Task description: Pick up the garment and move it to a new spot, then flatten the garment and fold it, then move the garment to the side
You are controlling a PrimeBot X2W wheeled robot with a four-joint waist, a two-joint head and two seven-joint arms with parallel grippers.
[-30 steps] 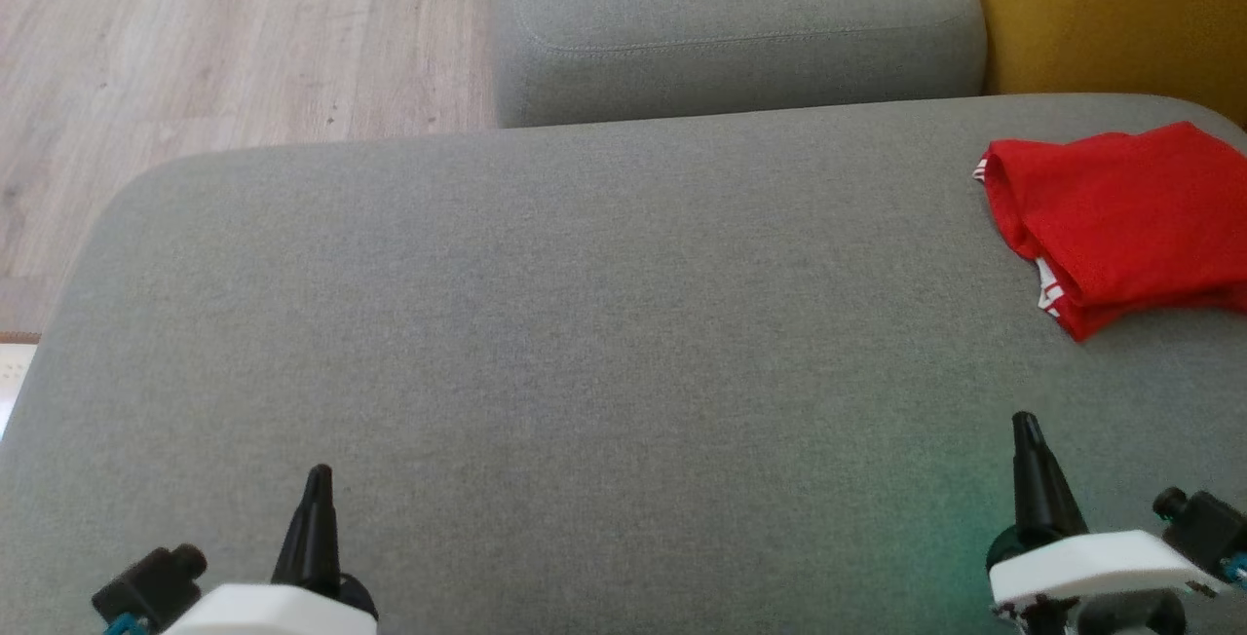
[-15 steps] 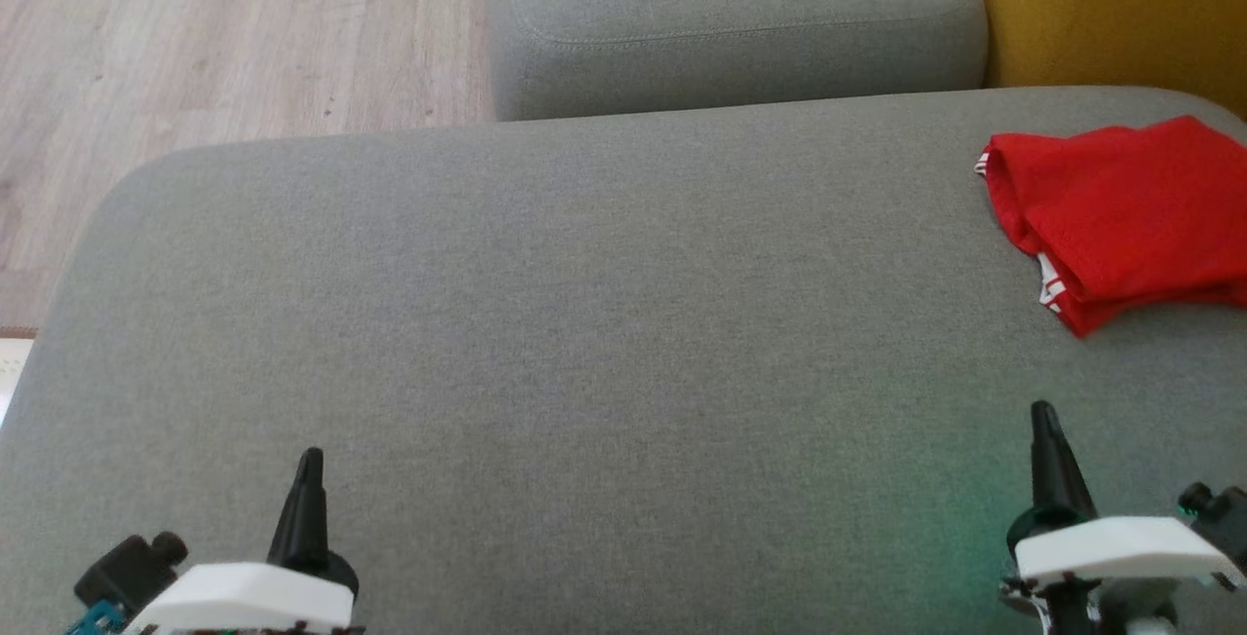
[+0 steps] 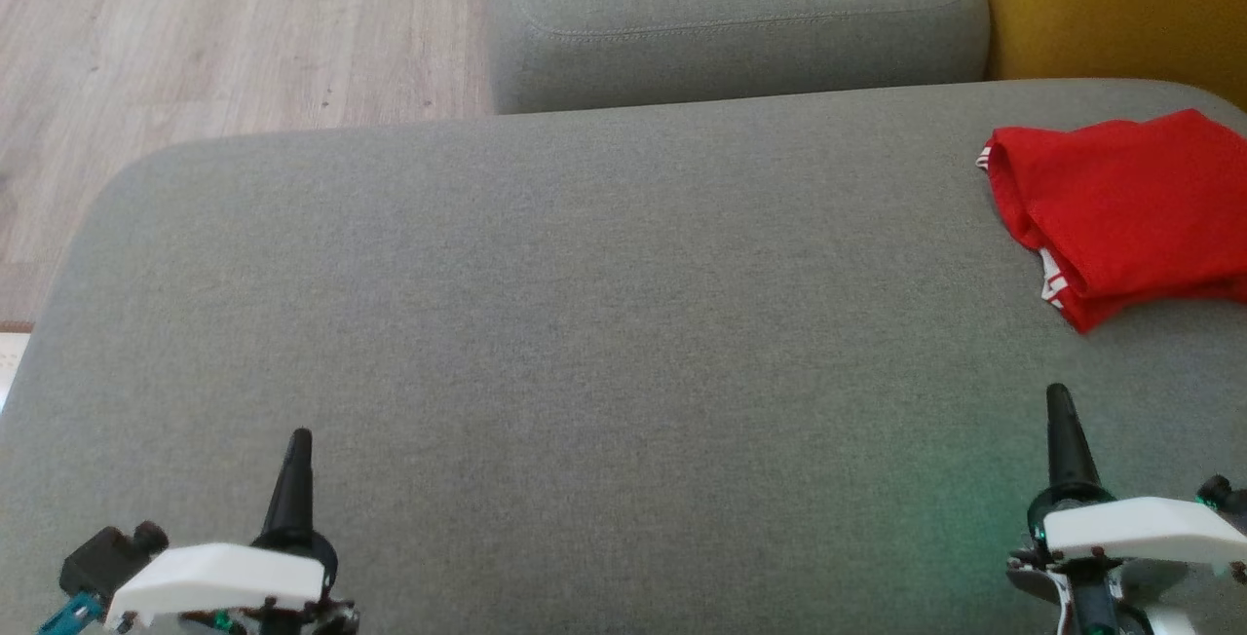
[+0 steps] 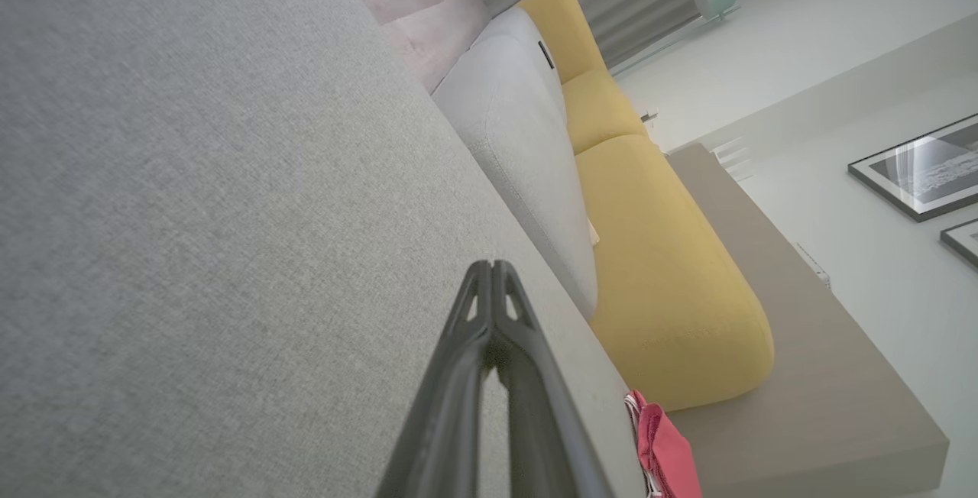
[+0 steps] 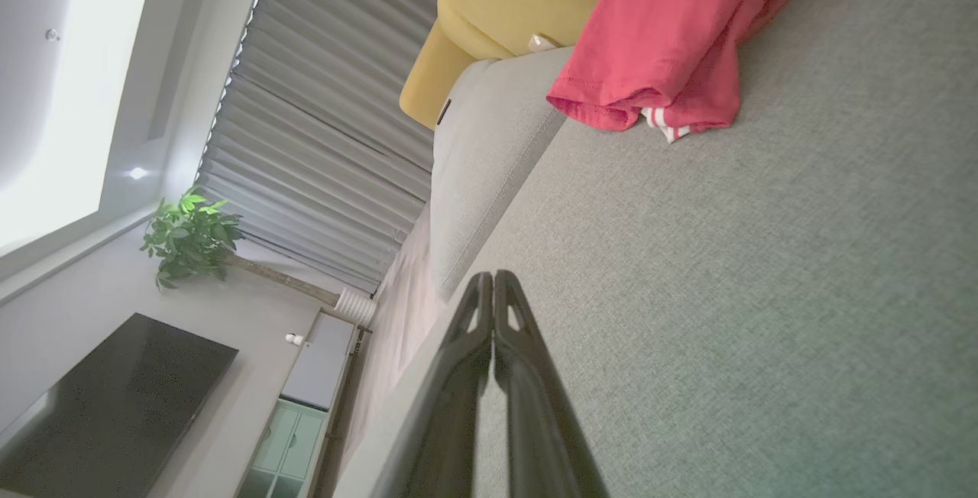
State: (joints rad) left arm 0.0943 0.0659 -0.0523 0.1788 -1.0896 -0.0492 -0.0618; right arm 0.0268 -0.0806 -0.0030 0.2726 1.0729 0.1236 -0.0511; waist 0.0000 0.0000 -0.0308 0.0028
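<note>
The garment (image 3: 1120, 206) is red with white-striped trim and lies folded at the far right of the grey cushion (image 3: 585, 323). The right wrist view has the garment (image 5: 672, 32) at its top, and the left wrist view catches an edge of the garment (image 4: 668, 456) at its bottom. My left gripper (image 3: 297, 445) sits low at the left, shut and holding nothing, with its fingers (image 4: 493, 284) pressed together. At the lower right my right gripper (image 3: 1059, 399) is shut as well, its fingers (image 5: 493, 288) touching, and it stands short of the garment.
A second grey cushion (image 3: 731, 21) lies beyond the big one, with a yellow cushion (image 3: 1111, 2) at the back right. Wooden floor (image 3: 195, 41) shows at the upper left. A plant (image 5: 187, 234), curtains and a dark screen (image 5: 99, 406) stand in the room.
Both grippers have drifted slightly outward and forward over the cushion. The head camera has shifted a little. The garment lies as before.
</note>
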